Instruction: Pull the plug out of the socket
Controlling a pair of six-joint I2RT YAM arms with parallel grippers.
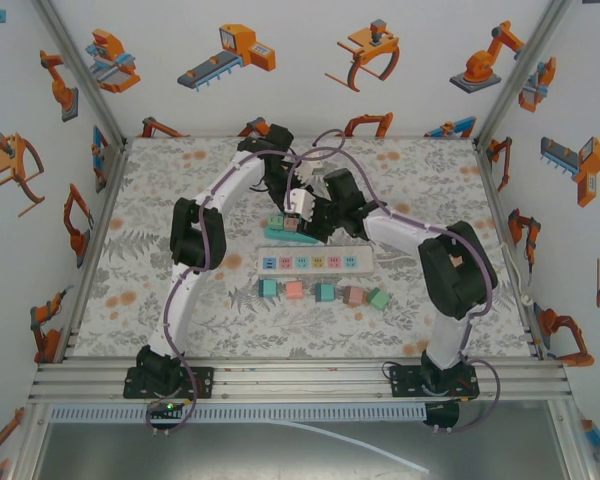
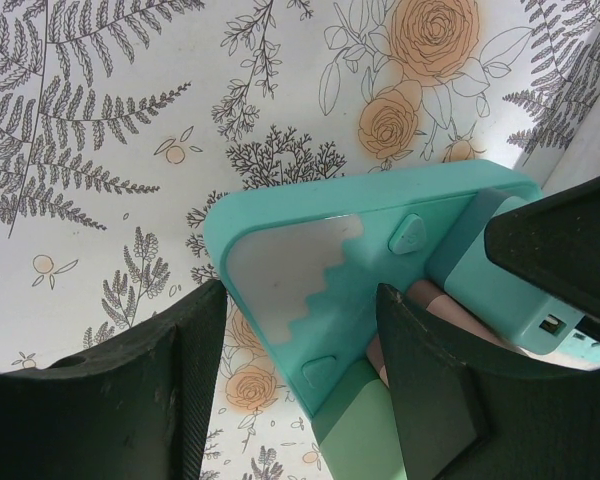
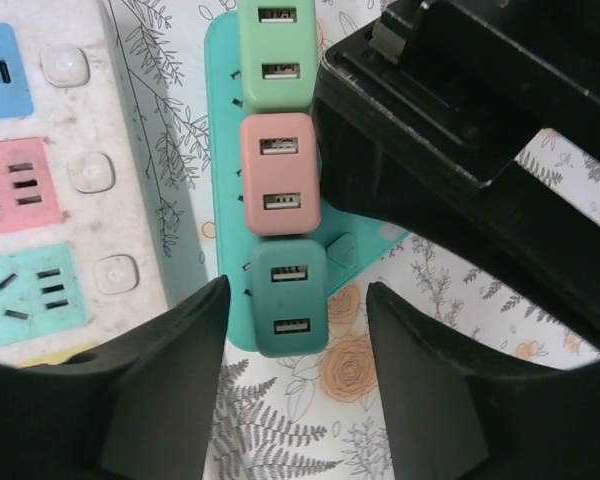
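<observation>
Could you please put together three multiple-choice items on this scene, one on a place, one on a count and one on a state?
1. Where does the teal power strip lie relative to the white power strip?
A) beyond it, away from the arm bases
B) in front of it, toward the bases
C) on top of it

2. How many loose plugs form the row in front of the white power strip?
A) three
B) five
C) seven

3. How do the right fingers stand?
A) shut on a loose plug
B) shut on nothing
C) open, either side of the dark teal plug

Answers:
1 A: the top view shows it past the white power strip.
2 B: five lie side by side there.
3 C: the table shows through on both sides of the plug.
</observation>
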